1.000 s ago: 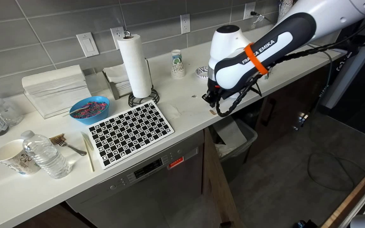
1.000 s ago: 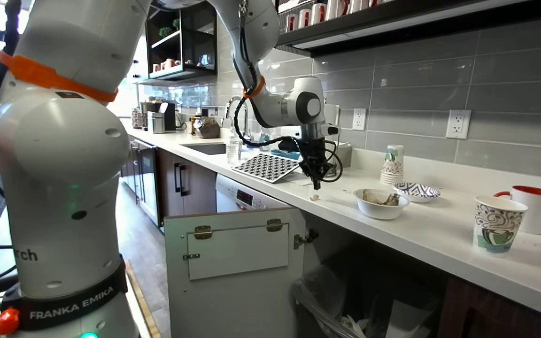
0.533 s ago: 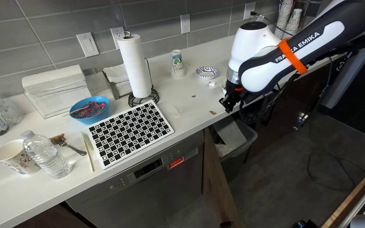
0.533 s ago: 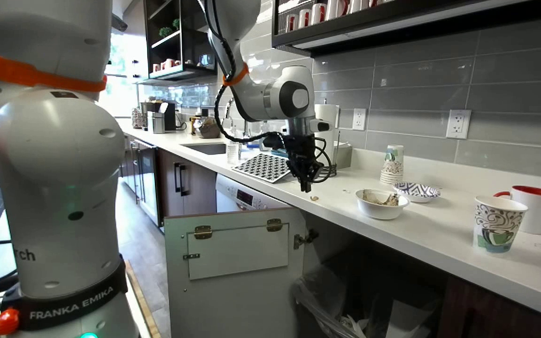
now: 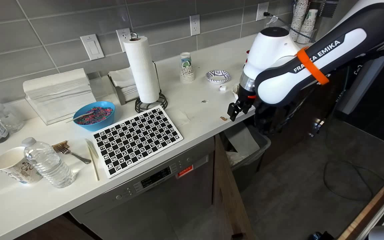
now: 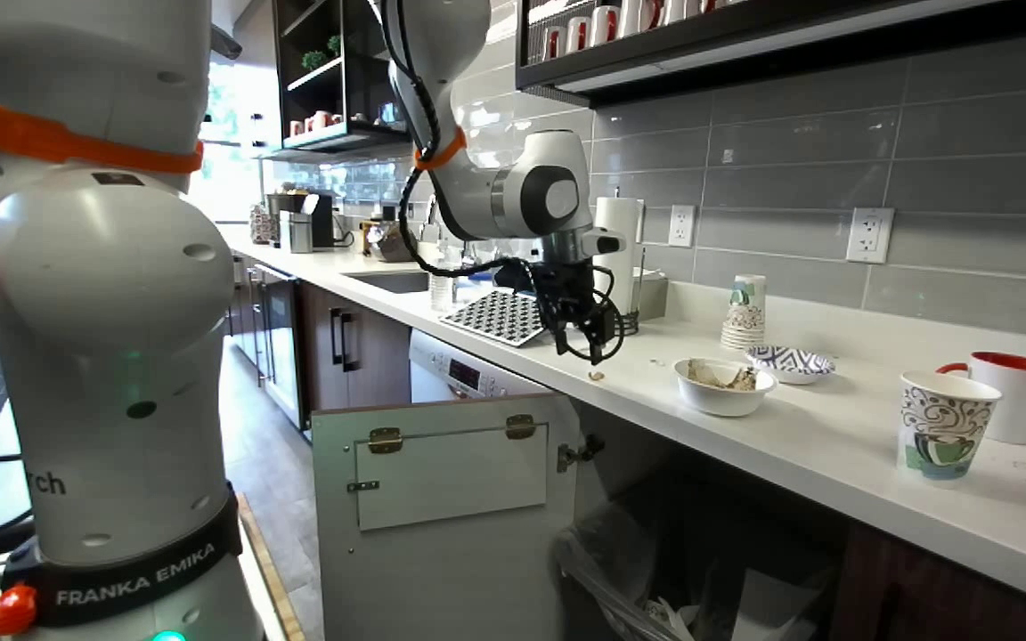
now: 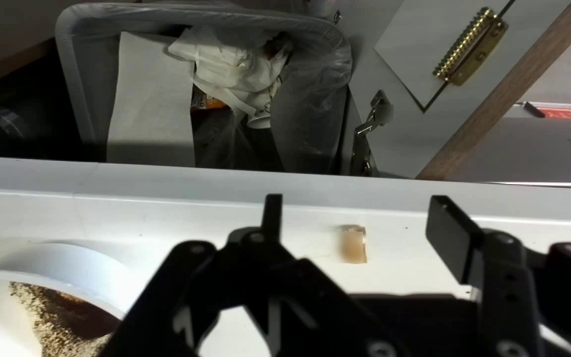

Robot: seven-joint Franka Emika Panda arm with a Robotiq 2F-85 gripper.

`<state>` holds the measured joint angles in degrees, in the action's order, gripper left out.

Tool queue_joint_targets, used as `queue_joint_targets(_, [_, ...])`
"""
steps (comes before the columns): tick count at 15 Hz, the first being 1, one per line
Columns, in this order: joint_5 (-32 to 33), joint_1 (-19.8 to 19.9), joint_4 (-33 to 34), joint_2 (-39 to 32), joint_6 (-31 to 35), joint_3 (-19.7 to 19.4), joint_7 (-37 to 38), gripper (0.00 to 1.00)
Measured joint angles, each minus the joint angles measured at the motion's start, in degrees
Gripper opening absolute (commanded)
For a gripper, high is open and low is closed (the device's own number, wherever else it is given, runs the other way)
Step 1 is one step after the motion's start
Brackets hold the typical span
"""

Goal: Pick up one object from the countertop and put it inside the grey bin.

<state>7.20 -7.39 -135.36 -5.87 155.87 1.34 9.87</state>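
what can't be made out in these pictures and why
Brown scrap on the countertop: blurred in the wrist view.
Grey bin: floor hidden under waste in the wrist view.
White bowl: cut off by the wrist view's left and bottom edges.
White mug: partly hidden by the paper cup in an exterior view.
Dishwasher display: too small to read in an exterior view.

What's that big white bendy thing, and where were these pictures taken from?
That's a robot arm. Two cameras stand away from it and watch; the close-up comes from a camera on its wrist. Its end effector works like a hand: it is open wide, holding nothing. A little brown scrap shows in the gap in that close-up, but it lies on the countertop. Also up there are a blue bowl, a water bottle, a paper towel roll and a checkered board. Lower down is a grey bin with paper inside.
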Motion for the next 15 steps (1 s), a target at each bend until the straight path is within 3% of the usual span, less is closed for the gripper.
queue_joint_targets(8, [-1.6,0.4,4.7,-6.8,3.8,1.0,-4.1,0.82])
queue_joint_targets(10, [-1.8,0.6,6.5,-8.5,3.8,1.2,-5.2,0.71])
queue_joint_targets(12, [-1.8,0.7,8.3,-10.0,3.8,1.3,-6.0,0.43])
queue_joint_targets(15, [-1.8,0.8,10.5,-12.0,3.8,1.4,-7.0,0.2])
